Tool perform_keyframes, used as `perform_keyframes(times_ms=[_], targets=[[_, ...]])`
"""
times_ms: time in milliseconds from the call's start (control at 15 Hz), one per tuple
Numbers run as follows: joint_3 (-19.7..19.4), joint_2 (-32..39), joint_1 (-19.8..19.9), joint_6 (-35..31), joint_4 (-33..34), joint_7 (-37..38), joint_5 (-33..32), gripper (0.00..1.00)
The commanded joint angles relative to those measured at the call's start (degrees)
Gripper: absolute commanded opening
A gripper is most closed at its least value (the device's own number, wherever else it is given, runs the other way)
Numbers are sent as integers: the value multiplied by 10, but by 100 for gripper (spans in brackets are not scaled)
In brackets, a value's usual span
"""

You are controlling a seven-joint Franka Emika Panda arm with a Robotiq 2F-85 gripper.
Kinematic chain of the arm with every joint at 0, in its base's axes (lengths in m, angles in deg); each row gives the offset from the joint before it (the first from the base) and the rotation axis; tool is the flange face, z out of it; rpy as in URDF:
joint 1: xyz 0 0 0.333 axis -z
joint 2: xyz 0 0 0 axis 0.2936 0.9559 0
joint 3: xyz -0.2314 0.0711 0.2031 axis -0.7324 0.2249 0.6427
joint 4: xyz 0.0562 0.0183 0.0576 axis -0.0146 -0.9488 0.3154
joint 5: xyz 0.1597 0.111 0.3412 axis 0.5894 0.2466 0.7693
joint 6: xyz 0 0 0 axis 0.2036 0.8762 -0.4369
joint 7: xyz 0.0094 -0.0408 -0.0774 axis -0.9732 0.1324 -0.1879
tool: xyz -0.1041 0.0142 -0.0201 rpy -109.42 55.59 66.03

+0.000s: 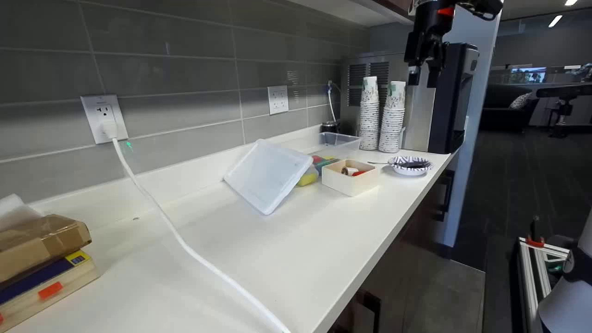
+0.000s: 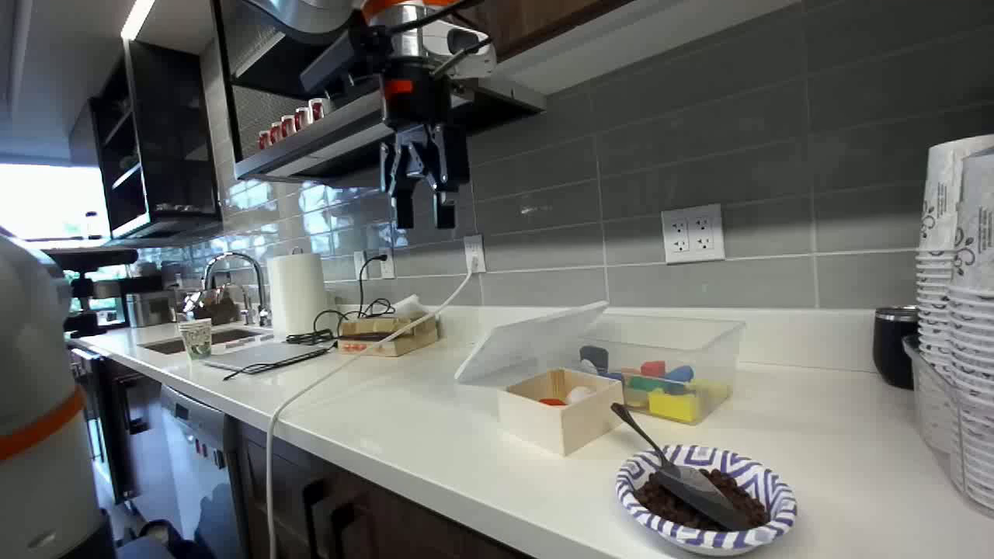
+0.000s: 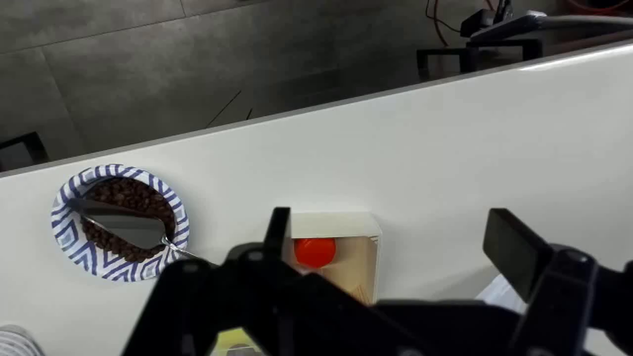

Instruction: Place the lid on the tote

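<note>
Long white countertop: runs along the grey tiled wall, with a white cable trailing across it.
Black two-fingered gripper: hangs high above the countertop, its fingers spread wide apart.
Clear rectangular plastic tote: sits on the countertop close to the wall, with yellow, red, green and blue pieces inside.
Flat, rounded-corner, translucent bluish-white plastic lid: off the tote, tilted, one edge down on the countertop and the opposite edge raised at the tote's end; contact with the rim is unclear.
Two tall stacks of white printed paper cups: upright side by side, apart from the tote, another clear plastic container just beside them.
Pale square wooden box: just beside the tote, on the side facing the countertop's front edge; red and white items show inside.
Round blue-and-white zigzag-patterned paper bowl: near the wooden box, holding dark brown beans.
Dark flat-bladed utensil: rests on the beans, its handle slanting over the bowl's rim toward the wooden box.
</note>
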Motion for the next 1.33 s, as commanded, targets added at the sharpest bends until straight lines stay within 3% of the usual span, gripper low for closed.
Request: perform_keyframes(times_ms=[0, 333, 667, 1267], targets=[[3, 1, 3, 1, 2, -2, 2, 100], [3, 1, 3, 1, 2, -2, 2, 100], [-24, 40, -16, -91, -4, -34, 54, 100], [-35, 213, -72, -251, 42, -112, 207, 100]])
